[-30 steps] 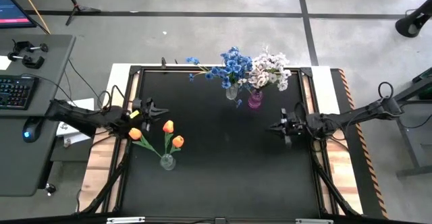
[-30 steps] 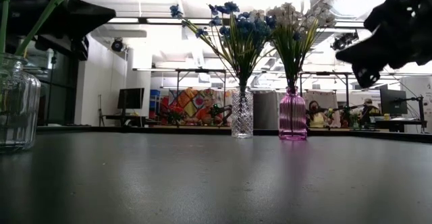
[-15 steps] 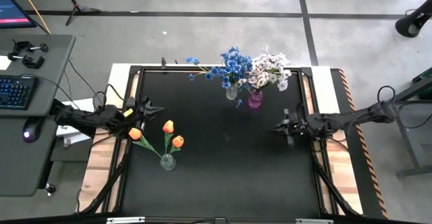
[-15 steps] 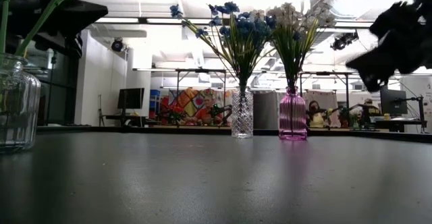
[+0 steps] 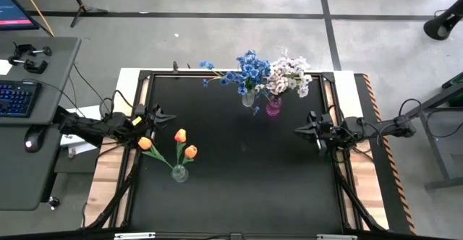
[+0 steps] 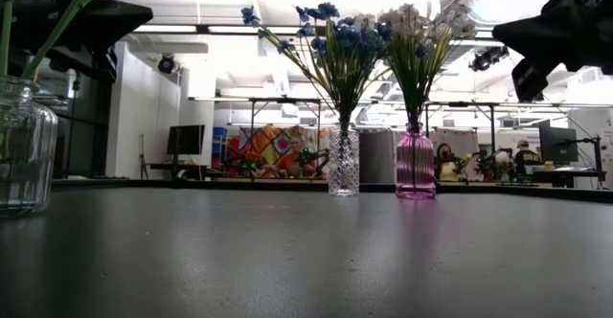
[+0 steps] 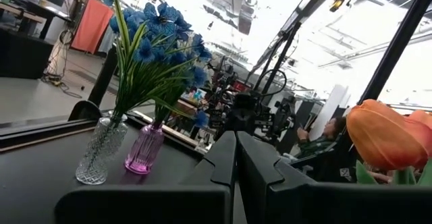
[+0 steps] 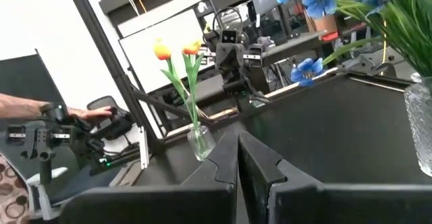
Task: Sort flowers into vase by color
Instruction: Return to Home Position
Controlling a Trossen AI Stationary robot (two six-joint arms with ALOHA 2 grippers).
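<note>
Clear ribbed vase (image 5: 179, 173), upright on the left part of the black table (image 5: 246, 196), in the high view toward the lower edge. Contents: three orange tulips (image 5: 179, 134) on long thin green stems, blossoms fanned apart, stems meeting at the vase neck.

Clear cut-glass vase (image 5: 248, 98), upright at the middle of the table's far edge. Contents: bushy blue spray (image 5: 247, 68) with green leaves, one sprig reaching out to the left.

Pink glass vase (image 5: 273, 108), just beside the cut-glass vase on its right. Contents: white spray (image 5: 290, 74), with its blossoms crowding against the blue ones overhead.

Left gripper (image 5: 160, 115): over the table's left edge, near the outermost tulip, fingers pressed together with nothing between them.

Right gripper (image 5: 300, 130): over the right side of the table, apart from the pink glass vase, fingers likewise closed and empty.
</note>
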